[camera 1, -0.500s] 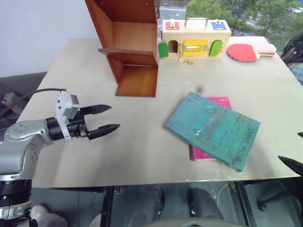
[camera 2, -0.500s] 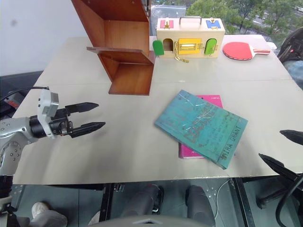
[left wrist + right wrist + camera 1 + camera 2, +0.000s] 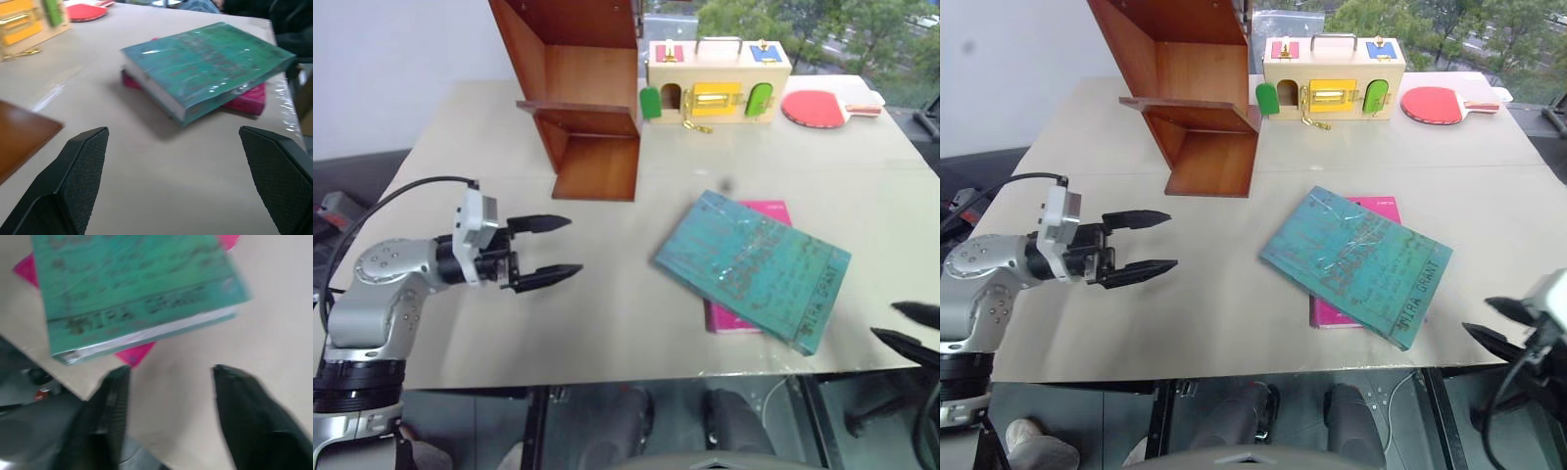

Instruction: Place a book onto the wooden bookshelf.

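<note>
Approach step: the book (image 3: 1356, 263) lies flat on the table (image 3: 1234, 323), atop a pink book (image 3: 1332, 315), well apart from the bookshelf (image 3: 1190, 98). Left gripper (image 3: 1151, 242) and right gripper (image 3: 168, 377), both released and empty, must next close in on the book

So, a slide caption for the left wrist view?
Open left gripper faces the teal book, which lies on a pink book.

Head stereo pair looks forward-down over table (image 3: 607, 323); both wrist cams sit low and close, facing the book (image 3: 205, 63) from opposite sides, shared by all views.
</note>
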